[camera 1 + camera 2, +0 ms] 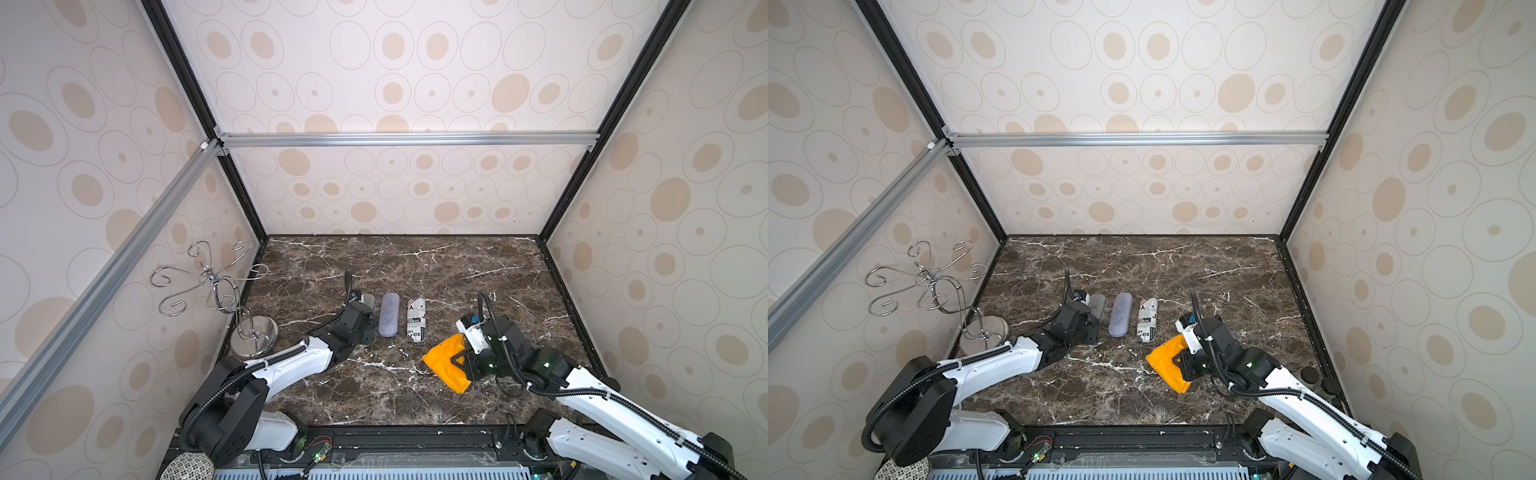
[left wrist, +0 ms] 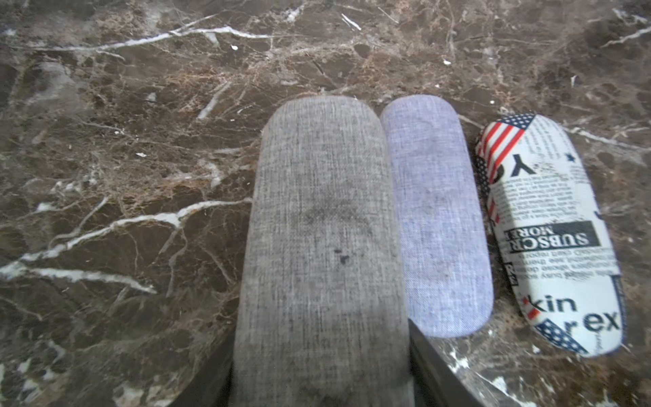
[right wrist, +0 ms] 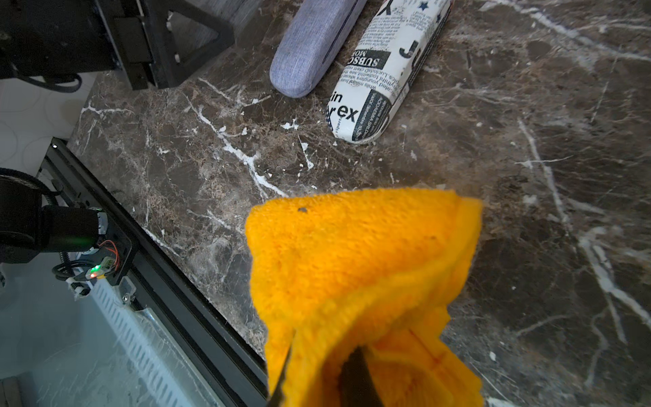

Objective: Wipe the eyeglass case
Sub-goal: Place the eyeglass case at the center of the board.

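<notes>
Cloth [image 1: 442,359] is gripped in your right pincer [image 1: 459,360]; your left pincer [image 2: 320,366] clenches the grey case [image 2: 317,229], just beside the lilac case [image 2: 436,218]. Wiping looks not started: next bring the cloth onto it.

grey case [image 1: 368,298] mostly behind left gripper [image 1: 365,327], cloth [image 1: 441,360] partly behind right gripper [image 1: 459,364]

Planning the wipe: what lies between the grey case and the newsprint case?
The lilac case lies between the grey case and newsprint case; the left wrist view shows it.
</notes>
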`<move>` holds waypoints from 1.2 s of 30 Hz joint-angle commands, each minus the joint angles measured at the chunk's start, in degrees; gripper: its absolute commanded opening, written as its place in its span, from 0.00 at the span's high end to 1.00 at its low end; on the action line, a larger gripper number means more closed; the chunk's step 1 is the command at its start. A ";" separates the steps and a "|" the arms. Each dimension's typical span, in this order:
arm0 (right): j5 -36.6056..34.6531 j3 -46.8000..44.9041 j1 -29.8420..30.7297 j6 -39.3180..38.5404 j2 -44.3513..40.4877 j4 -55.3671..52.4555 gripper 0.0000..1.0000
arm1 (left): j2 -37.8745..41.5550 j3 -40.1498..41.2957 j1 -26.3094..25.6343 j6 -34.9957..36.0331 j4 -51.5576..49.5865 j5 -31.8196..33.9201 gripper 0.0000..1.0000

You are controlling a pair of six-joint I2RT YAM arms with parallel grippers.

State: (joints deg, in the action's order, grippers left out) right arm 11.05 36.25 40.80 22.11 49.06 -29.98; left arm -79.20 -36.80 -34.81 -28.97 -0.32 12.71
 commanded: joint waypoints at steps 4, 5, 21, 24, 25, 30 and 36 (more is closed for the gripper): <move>0.47 -0.65 -0.10 0.39 -0.67 1.10 1.00 | -6.33 -2.27 2.03 1.82 7.41 0.39 0.58; 0.30 -0.67 -0.07 0.35 -0.80 0.89 1.00 | -7.20 -2.28 2.11 1.81 7.86 0.34 0.58; -1.46 -1.09 -0.08 0.56 -2.26 -2.33 1.00 | -11.72 -0.57 2.97 1.90 10.52 -0.81 0.41; -2.12 -0.80 -0.09 0.65 -2.38 -4.13 1.00 | -11.62 -0.21 3.00 1.64 10.38 -0.83 0.36; -2.23 -0.82 -0.10 0.70 -2.61 -4.50 1.00 | -11.44 0.04 3.04 1.64 10.44 -0.84 0.35; -1.73 -0.74 -0.02 0.83 -3.09 -6.04 1.00 | -11.09 0.32 3.11 1.90 9.92 -0.67 0.31; 1.50 -0.30 -0.06 2.13 -1.85 -8.28 1.00 | -10.03 0.69 3.08 1.72 9.51 -1.25 0.28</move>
State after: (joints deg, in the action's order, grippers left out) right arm 10.48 35.66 40.80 23.14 46.98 -36.10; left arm -90.43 -36.58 -32.23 -28.03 9.39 11.51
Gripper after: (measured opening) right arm 0.108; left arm 0.711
